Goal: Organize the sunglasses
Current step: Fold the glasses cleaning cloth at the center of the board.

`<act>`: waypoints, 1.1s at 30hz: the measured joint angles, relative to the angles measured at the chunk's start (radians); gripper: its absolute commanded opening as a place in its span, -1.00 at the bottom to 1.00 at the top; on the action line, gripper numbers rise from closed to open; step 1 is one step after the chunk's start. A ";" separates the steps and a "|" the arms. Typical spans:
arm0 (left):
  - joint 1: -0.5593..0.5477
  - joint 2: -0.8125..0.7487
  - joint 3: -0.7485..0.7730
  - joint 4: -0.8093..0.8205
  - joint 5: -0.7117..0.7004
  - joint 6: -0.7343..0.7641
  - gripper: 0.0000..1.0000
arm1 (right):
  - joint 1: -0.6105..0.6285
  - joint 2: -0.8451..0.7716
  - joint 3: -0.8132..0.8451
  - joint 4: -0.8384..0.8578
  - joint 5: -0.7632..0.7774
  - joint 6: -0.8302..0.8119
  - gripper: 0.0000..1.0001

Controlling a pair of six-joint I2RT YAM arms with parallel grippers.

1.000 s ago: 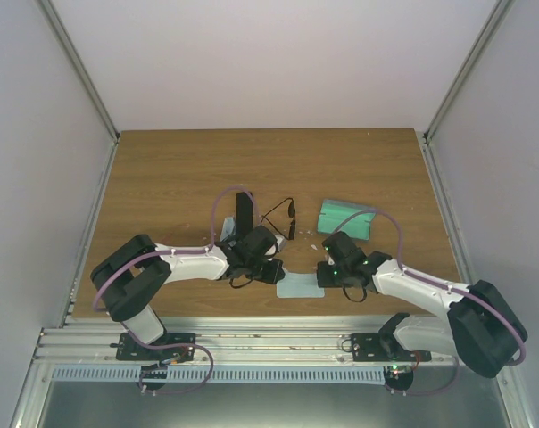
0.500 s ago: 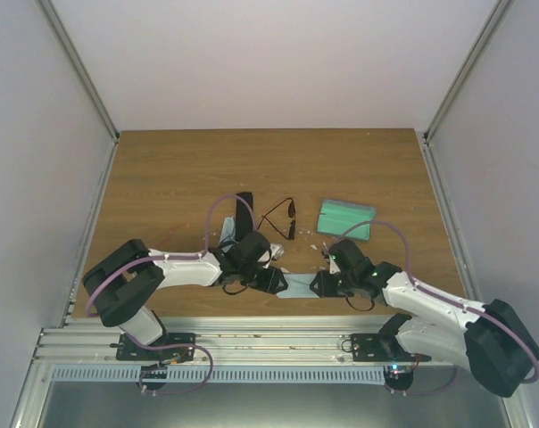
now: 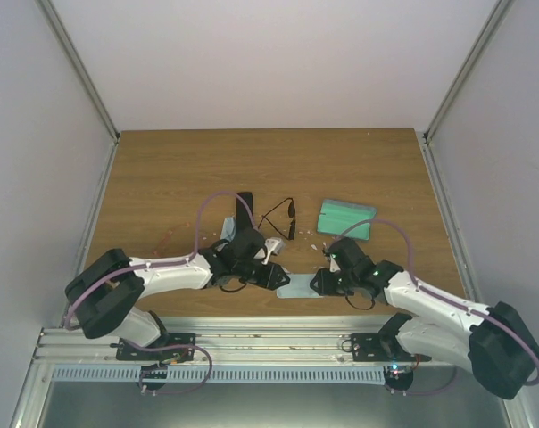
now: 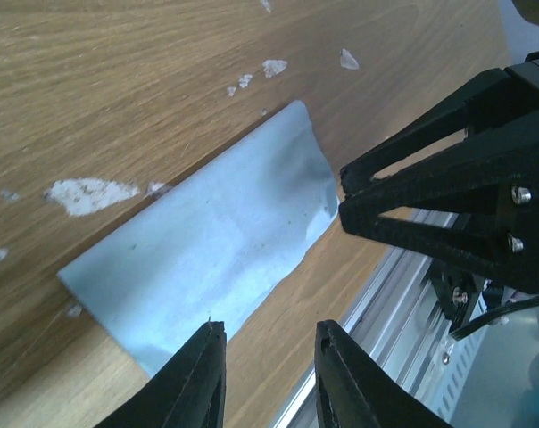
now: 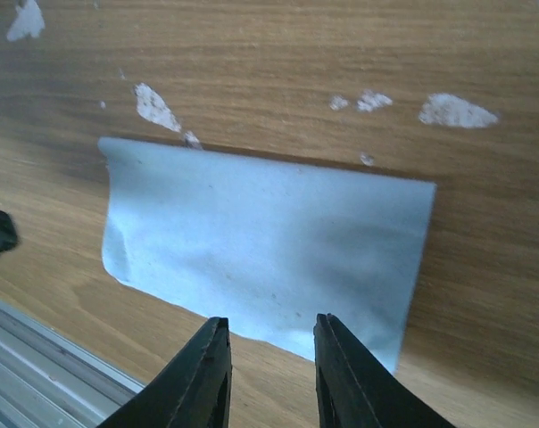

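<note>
The sunglasses (image 3: 282,218) have a thin black frame and lie open on the wooden table, behind both grippers and apart from them. A light blue cloth (image 3: 299,287) lies flat near the table's front edge, and it also shows in the left wrist view (image 4: 207,254) and the right wrist view (image 5: 261,236). My left gripper (image 3: 277,277) is open and empty at the cloth's left end (image 4: 269,332). My right gripper (image 3: 317,283) is open and empty at the cloth's right end (image 5: 269,325). The two grippers face each other across the cloth.
An oblong black case (image 3: 244,208) stands left of the sunglasses. A green case lies to their right. A small pale object (image 3: 272,248) sits by the left wrist. The metal rail (image 3: 269,343) runs just past the table's front edge. White flecks mark the wood (image 5: 153,105).
Both grippers have come up a little at the ends of the blue cloth. The right one also moved toward the front edge. The sunglasses have not moved.
</note>
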 measured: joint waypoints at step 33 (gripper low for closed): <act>-0.068 0.075 0.106 -0.049 -0.117 -0.098 -0.76 | 0.077 0.093 0.078 -0.011 0.174 0.137 -0.62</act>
